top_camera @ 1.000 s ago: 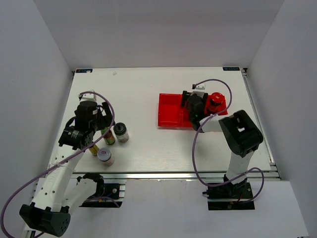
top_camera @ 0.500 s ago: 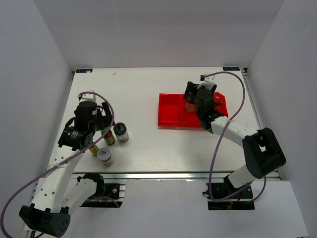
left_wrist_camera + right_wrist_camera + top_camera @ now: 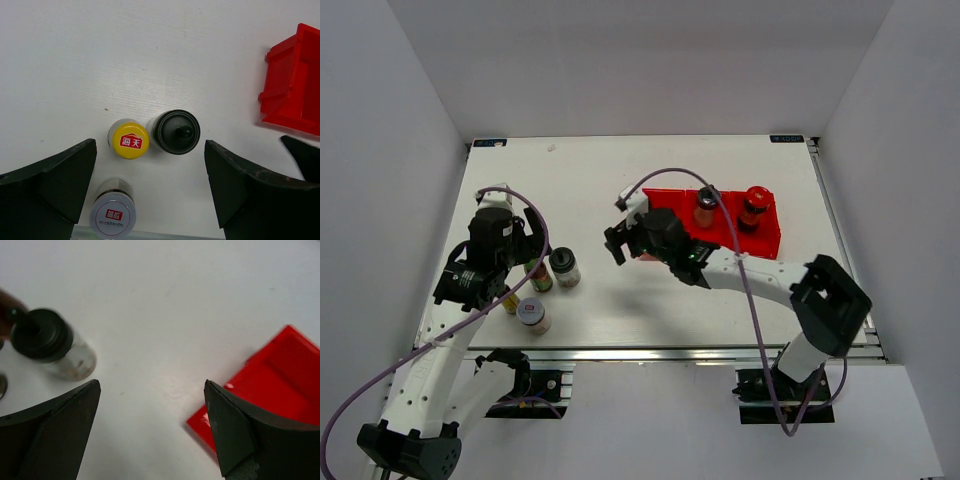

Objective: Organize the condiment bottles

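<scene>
Two condiment bottles stand in the red tray (image 3: 722, 232): a black-capped shaker (image 3: 706, 207) in the middle compartment and the red-lidded dark jar (image 3: 752, 205) on the right. My right gripper (image 3: 617, 241) is open and empty, just left of the tray. My left gripper (image 3: 528, 245) is open above a cluster: a yellow-capped bottle (image 3: 129, 140), a black-capped shaker (image 3: 175, 132) touching it, and the silver-lidded jar (image 3: 113, 215). A second yellow-capped bottle (image 3: 508, 300) is mostly hidden under the left arm. The right wrist view shows the cluster's shaker (image 3: 47, 342) ahead on the left.
The tray's corner shows at the right of the left wrist view (image 3: 295, 85) and of the right wrist view (image 3: 270, 390). The silver-lidded jar stands close to the table's near edge (image 3: 650, 347). White walls enclose the table on three sides.
My right gripper let go of the black-capped shaker in the tray's middle compartment and swung left, out past the tray's left edge. My left arm has barely moved.
</scene>
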You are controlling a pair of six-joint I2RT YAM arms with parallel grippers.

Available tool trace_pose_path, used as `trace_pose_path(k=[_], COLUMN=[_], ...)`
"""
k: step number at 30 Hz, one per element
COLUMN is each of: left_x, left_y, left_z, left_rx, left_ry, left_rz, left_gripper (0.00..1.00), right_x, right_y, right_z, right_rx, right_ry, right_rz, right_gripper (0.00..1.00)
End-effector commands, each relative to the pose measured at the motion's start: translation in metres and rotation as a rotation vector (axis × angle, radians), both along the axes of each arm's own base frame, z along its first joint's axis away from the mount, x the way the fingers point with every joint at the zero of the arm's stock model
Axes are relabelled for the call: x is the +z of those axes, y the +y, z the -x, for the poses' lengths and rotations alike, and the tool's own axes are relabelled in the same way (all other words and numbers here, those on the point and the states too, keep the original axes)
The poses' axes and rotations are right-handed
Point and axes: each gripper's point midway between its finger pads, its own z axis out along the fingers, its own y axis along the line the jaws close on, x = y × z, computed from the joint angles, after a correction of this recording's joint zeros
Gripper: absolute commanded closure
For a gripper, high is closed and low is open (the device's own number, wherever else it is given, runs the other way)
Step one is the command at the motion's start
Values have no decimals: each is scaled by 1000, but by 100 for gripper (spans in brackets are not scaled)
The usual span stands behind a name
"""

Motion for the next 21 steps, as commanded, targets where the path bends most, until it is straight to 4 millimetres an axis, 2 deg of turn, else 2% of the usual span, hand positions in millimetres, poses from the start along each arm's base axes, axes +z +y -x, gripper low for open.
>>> trace_pose_path(k=[1, 3, 4, 7, 10, 12, 21], left_x=[0, 0, -1, 1, 1, 1, 1], left_y=[-1, -1, -1, -2, -1, -1, -1], left_z=[4, 5, 5, 5, 5, 5, 5], left_rx=[-15, -18, -21, -28, -24, -24, -20], left_ry=[-10, -14, -12, -16, -18, -18, -17], left_rz=[3, 4, 2, 4, 2, 2, -1], left_gripper=[2, 2, 2, 2, 2, 2, 2], right_x=[-18, -28, -38, -58, -73, -68, -75], right_y=[48, 65, 82, 105, 117, 127, 153], right_z=[25, 32, 38, 41, 37, 37, 47], right_rx=[203, 240, 292, 318, 320, 332, 439], right_ry=[43, 46, 28, 25, 40, 28, 23], right_rz=[19, 33, 69, 105, 104, 54, -35], right_gripper=[11, 11, 11, 11, 11, 11, 11])
